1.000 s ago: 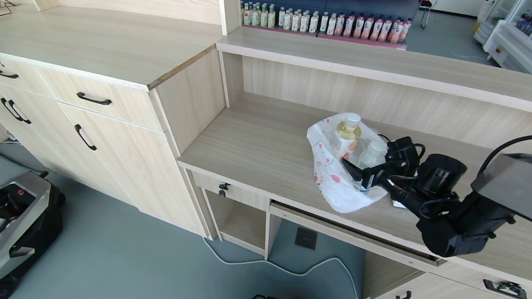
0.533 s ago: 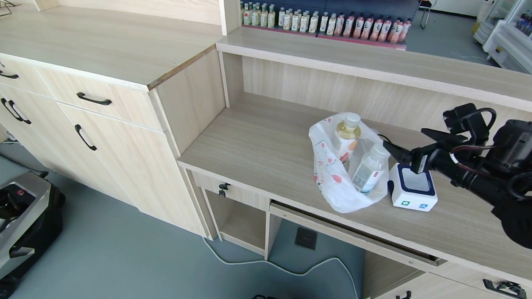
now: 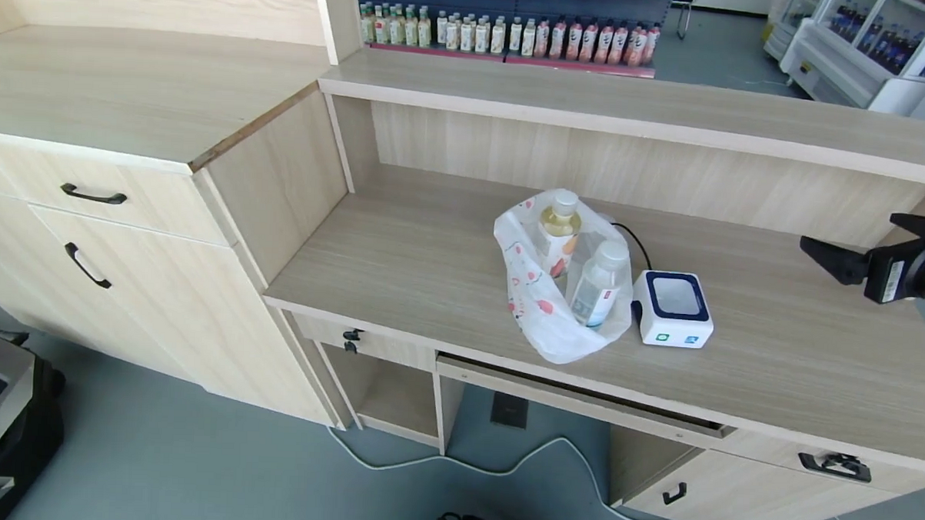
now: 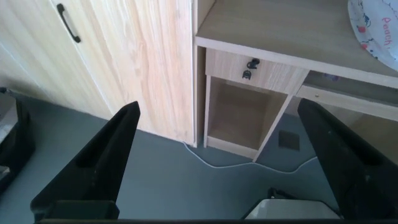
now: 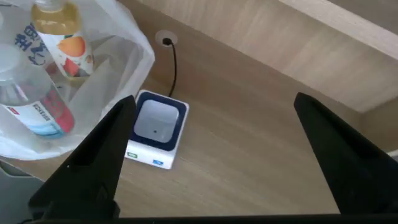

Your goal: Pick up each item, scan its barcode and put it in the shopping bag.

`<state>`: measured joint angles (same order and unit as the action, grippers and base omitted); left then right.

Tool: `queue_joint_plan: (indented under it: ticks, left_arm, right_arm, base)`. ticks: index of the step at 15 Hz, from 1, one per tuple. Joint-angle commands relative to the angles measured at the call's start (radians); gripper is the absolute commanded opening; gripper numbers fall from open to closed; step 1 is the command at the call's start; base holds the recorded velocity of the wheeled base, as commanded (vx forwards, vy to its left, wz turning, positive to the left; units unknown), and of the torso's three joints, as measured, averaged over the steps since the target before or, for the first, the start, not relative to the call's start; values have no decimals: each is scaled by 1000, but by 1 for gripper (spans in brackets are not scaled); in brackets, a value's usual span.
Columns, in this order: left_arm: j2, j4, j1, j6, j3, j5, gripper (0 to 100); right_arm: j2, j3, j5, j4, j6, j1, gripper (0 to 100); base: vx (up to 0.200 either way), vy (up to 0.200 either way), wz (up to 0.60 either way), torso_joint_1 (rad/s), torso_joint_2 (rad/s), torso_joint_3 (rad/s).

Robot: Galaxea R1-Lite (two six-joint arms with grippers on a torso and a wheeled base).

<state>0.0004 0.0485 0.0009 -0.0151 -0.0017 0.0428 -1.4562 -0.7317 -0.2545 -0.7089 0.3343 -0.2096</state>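
Observation:
A white shopping bag (image 3: 537,316) with a fruit print stands open on the wooden counter (image 3: 431,267). Inside it a yellow juice bottle (image 3: 559,231) and a clear bottle (image 3: 602,284) stand upright. A white and blue barcode scanner (image 3: 672,307) sits just right of the bag. My right gripper (image 3: 871,245) hangs open and empty above the counter, well to the right of the scanner. From the right wrist the scanner (image 5: 155,127) and the bag (image 5: 127,53) lie below the open right gripper (image 5: 214,162). My left gripper (image 4: 217,168) is open and empty, high over the floor in front of the counter.
A raised ledge (image 3: 629,104) runs behind the counter, and a taller cabinet (image 3: 129,102) walls off its left end. The scanner's cable (image 3: 636,247) trails back toward the rear panel. Drawers and an open cubby (image 4: 245,118) sit below the counter's edge.
My right gripper has pulled back from the bag, up and to the right, leaving the clear bottle standing in it. The head camera has shifted too.

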Motion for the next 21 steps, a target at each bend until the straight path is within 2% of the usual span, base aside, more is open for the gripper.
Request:
queue_joint_plan:
  ticks: [1, 3, 4, 6, 9, 11, 12, 13, 14, 16, 17, 19, 21]
  left_arm:
    - [0, 1, 1, 0, 0, 0, 100]
    - [0, 1, 1, 0, 0, 0, 100]
    - [0, 1, 1, 0, 0, 0, 100]
    - [0, 1, 1, 0, 0, 0, 100]
    - [0, 1, 1, 0, 0, 0, 100]
    - [0, 1, 1, 0, 0, 2, 100]
    - [0, 1, 1, 0, 0, 0, 100]
    - [0, 1, 1, 0, 0, 2, 100]
    - [0, 1, 1, 0, 0, 0, 100]
    - [0, 1, 1, 0, 0, 0, 100]
    - [0, 1, 1, 0, 0, 0, 100]
    - [0, 1, 1, 0, 0, 0, 100]
    - [0, 1, 1, 0, 0, 0, 100]
  right_arm:
    - [69, 0, 4, 32, -20, -33, 100]
    - [85, 0, 17, 59, -38, -59, 100]
    - [99, 2, 23, 86, -124, -67, 100]
    - [132, 46, 46, 115, -196, -71, 100]
    - [255, 290, 52, -12, -219, -96, 100]
    - [364, 377, 93, 11, -242, -90, 100]
    - [450, 474, 190, 31, -281, -85, 100]
    - [528, 540, 227, 42, -290, -85, 100]
    - [617, 614, 228, 63, -304, -83, 100]
    - [795, 719, 231, 134, -308, -57, 100]
    - [904, 732, 248, 194, -320, 2, 100]
    - [1102, 732, 322, 370, -336, 114, 100]
    - [1275, 732, 385, 559, -342, 170, 100]
  base:
    - [0, 0, -600, 7, 2, 2]
    - [0, 0, -600, 0, 2, 2]
    - [0, 0, 0, 0, 0, 0]
    - [0, 0, 0, 0, 0, 0]
    - [0, 0, 0, 0, 0, 0]
    - [0, 0, 0, 0, 0, 0]
    - [0, 0, 0, 0, 0, 0]
    - [0, 0, 0, 0, 0, 0]
    - [0, 0, 0, 0, 0, 0]
    - [0, 0, 0, 0, 0, 0]
    - [0, 0, 0, 0, 0, 0]
    - [0, 0, 0, 0, 0, 0]
    - [0, 0, 0, 0, 0, 0]
